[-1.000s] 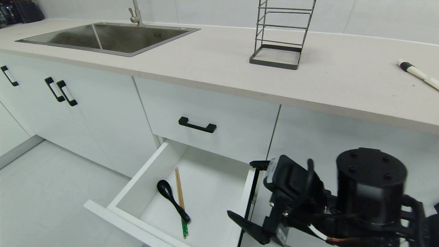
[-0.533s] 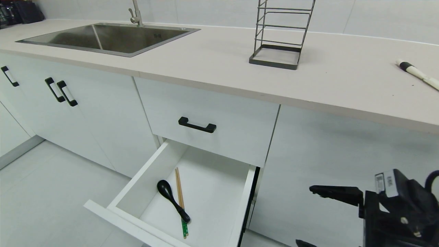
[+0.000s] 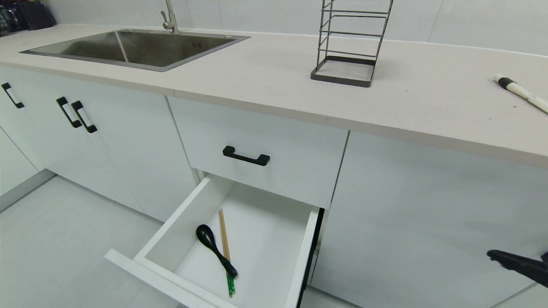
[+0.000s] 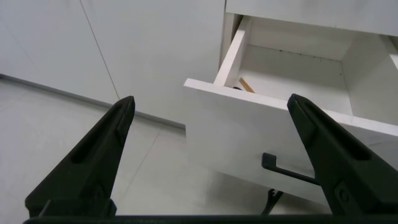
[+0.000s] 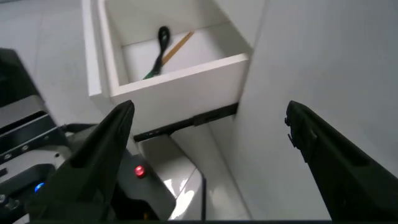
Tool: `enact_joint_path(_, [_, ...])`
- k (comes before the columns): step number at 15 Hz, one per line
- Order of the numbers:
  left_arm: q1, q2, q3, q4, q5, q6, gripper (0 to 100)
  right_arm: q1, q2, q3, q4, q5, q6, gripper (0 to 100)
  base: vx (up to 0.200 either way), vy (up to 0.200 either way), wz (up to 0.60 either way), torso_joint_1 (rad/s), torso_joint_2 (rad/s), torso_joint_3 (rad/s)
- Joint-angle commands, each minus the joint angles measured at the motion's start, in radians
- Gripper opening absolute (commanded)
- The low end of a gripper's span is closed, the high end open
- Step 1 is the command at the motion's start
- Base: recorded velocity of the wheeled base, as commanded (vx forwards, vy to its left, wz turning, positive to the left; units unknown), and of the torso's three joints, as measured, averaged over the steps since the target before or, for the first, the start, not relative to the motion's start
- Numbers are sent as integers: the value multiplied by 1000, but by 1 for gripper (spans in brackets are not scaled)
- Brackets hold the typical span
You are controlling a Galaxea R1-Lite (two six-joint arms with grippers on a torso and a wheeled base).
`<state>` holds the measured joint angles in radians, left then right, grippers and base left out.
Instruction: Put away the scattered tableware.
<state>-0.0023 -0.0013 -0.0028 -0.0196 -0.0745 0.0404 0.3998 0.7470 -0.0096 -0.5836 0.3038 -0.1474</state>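
Glossy black spoon (image 3: 217,253), wooden chopsticks (image 3: 223,226)

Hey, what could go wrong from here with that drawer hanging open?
The pulled-out white drawer juts into the space near the open right gripper; a swing might knock its side wall. Shutting it now might leave the white utensil with a black band on the beige countertop behind.

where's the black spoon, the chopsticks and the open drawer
black spoon (image 3: 217,253), head view, on its handle
chopsticks (image 3: 223,233), head view, on the wooden upper part
open drawer (image 3: 173,224), head view, on its left side wall
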Motion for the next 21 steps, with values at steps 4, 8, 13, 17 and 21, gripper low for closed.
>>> enact_joint_path(4, [-21,81,-269,-92,-45,-17,100,-403,-747,10,476,66,-4,100,0,0,0,0,0,0])
enact_joint_path(8, [-123,238,-330,185,-119,-28,100,-400,-747,10,507,43,-9,100,0,0,0,0,0,0])
enact_joint_path(13, [-151,543,-227,207,-130,-28,100,-401,-747,10,582,-305,180,100,0,0,0,0,0,0])
enact_joint_path(17, [-159,681,-195,202,-153,-22,100,-400,-747,10,584,-307,143,100,0,0,0,0,0,0])
enact_joint_path(21, [-192,810,-207,198,-153,-14,100,-398,-747,10,584,-307,141,100,0,0,0,0,0,0])
